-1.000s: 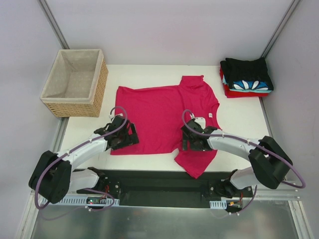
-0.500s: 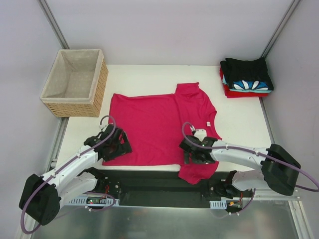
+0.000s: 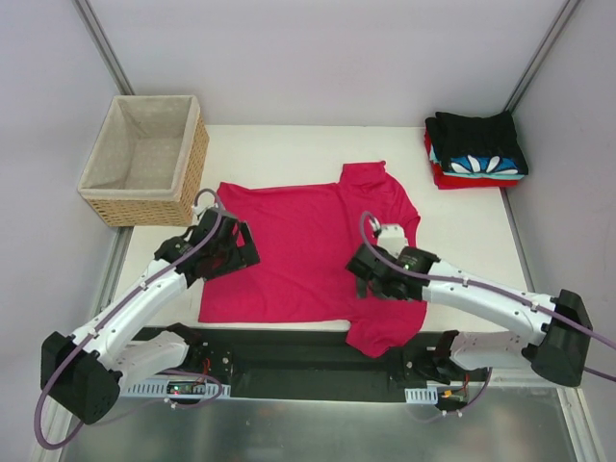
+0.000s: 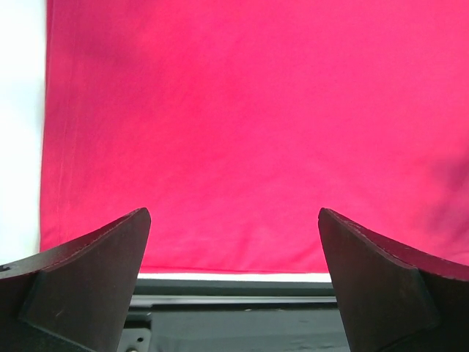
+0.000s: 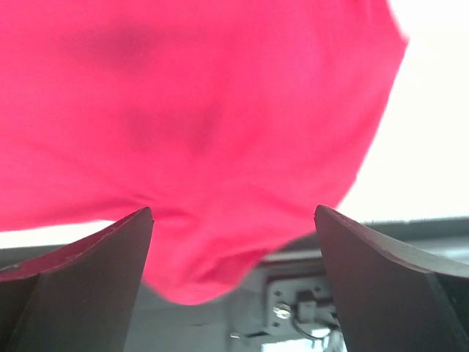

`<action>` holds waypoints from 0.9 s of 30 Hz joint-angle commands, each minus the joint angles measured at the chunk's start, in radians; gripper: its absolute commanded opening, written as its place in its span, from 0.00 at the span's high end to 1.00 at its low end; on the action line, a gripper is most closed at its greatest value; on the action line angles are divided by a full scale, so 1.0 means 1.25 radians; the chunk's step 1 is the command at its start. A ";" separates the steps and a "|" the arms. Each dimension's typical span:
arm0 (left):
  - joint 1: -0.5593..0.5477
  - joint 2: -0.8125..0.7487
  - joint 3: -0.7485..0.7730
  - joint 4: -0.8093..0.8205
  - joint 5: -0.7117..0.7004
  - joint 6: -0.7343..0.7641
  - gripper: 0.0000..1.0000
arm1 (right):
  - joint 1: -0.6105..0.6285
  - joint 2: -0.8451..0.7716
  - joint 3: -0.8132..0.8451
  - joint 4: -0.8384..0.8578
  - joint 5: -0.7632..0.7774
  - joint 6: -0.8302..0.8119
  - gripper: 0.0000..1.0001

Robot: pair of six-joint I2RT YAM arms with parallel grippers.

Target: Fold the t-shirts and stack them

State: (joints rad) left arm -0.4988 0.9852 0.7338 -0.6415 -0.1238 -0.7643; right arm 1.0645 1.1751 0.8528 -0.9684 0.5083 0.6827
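Since a second ago the crimson-pink tee [image 3: 298, 250] has slid toward the near edge of the table [image 3: 462, 231], one sleeve hanging over it. At far left stands a beige-lined wicker basket [image 3: 192, 164]; the folded t-shirts [image 3: 476, 149] are stacked far right. Over the tee, left gripper [image 3: 219, 252] and right gripper [image 3: 380, 272] gape wide, holding nothing

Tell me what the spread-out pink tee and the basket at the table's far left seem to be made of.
Crimson-pink t-shirt: soft matte knit cloth, probably cotton jersey. It lies limp, with shallow wrinkles and no sheen.
Basket: woven wicker or a similar plant fibre, tan, with the weave showing on its walls. Inside is a beige fabric lining, apparently plain.
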 commanded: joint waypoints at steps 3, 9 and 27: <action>-0.008 0.061 0.177 -0.008 -0.018 0.085 0.01 | -0.105 0.115 0.255 0.080 0.125 -0.245 0.04; -0.038 0.130 0.219 0.010 -0.007 0.086 0.01 | -0.344 0.181 0.298 0.396 -0.054 -0.439 0.03; -0.054 0.205 0.197 0.058 0.008 0.096 0.01 | -0.589 0.800 0.799 0.712 -0.656 -0.396 0.03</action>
State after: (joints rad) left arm -0.5575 1.2179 0.9817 -0.5816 -0.1116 -0.6697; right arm 0.3416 2.1265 1.7180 -0.1524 -0.1925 0.1539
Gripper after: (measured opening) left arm 0.991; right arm 0.966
